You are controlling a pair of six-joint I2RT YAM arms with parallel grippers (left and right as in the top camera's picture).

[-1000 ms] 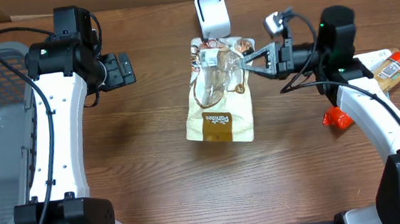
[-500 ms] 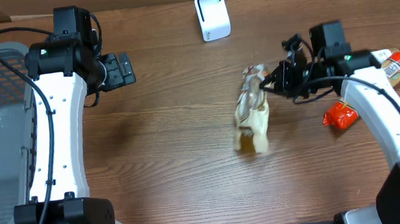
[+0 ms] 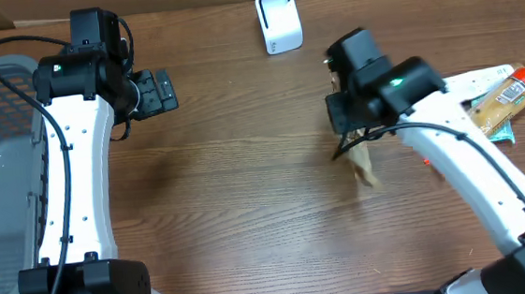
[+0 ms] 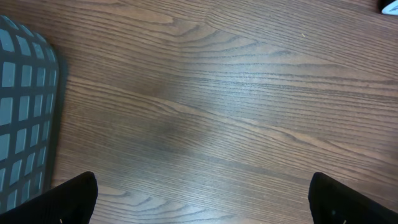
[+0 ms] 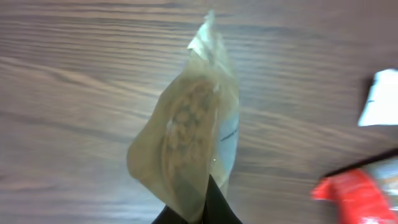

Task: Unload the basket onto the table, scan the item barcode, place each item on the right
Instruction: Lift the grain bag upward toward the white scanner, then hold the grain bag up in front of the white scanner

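The item is a clear-and-tan snack bag (image 5: 193, 130). It hangs edge-on from my right gripper (image 5: 208, 210), which is shut on its lower edge. From overhead only a blurred tan strip of the bag (image 3: 363, 165) shows below the right wrist, above the table right of centre. The white barcode scanner (image 3: 279, 20) stands at the back centre, well clear of the bag. My left gripper (image 3: 155, 92) hovers at the left with its fingers (image 4: 73, 198) wide apart and nothing between them.
A grey basket (image 3: 2, 177) stands at the table's left edge, and its corner (image 4: 25, 124) shows in the left wrist view. Other packets lie at the far right: a brown one (image 3: 498, 100), a teal one (image 5: 354, 193) and a white one (image 5: 379, 106).
My right arm has carried the bag away from the scanner, toward the front right, and has turned so the bag now hangs edge-on. The left arm has stayed still.
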